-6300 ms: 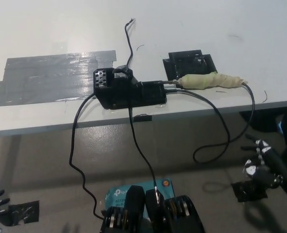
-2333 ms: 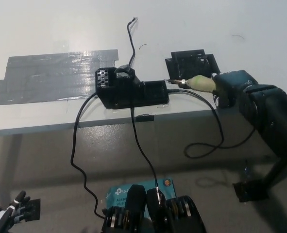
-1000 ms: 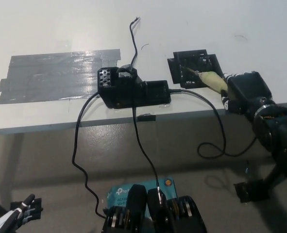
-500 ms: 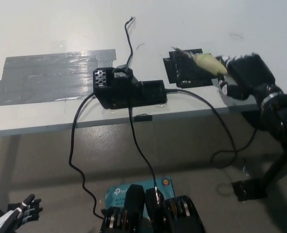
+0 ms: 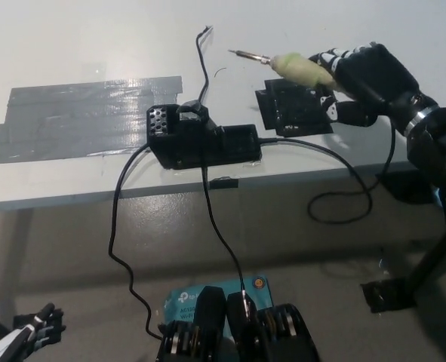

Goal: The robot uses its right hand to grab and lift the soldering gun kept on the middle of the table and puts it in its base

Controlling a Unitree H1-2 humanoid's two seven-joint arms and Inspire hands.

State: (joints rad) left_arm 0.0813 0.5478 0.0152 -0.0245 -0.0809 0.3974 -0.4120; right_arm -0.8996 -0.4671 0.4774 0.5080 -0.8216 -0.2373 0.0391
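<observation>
My black right hand (image 5: 366,75) is shut on the soldering gun (image 5: 294,68), a pale yellowish wrapped handle with a thin metal tip pointing left. The gun hangs in the air above the table, over the upper left part of a flat black square mat (image 5: 290,113). Its black cord (image 5: 355,188) droops off the table's front edge. The black base station (image 5: 200,139) with a round holder on top sits near the front edge, left of the gun. My white left hand (image 5: 30,335) rests low at the bottom left, below the table; its fingers look apart.
A wide patch of grey tape (image 5: 87,117) covers the white table (image 5: 72,45) to the left of the station. A thin black wire (image 5: 202,68) runs from the station toward the back. More cables (image 5: 121,249) hang down over the front edge.
My right hand has lifted the soldering gun off the table and carried it up and left, so its tip now points left above the black mat.
</observation>
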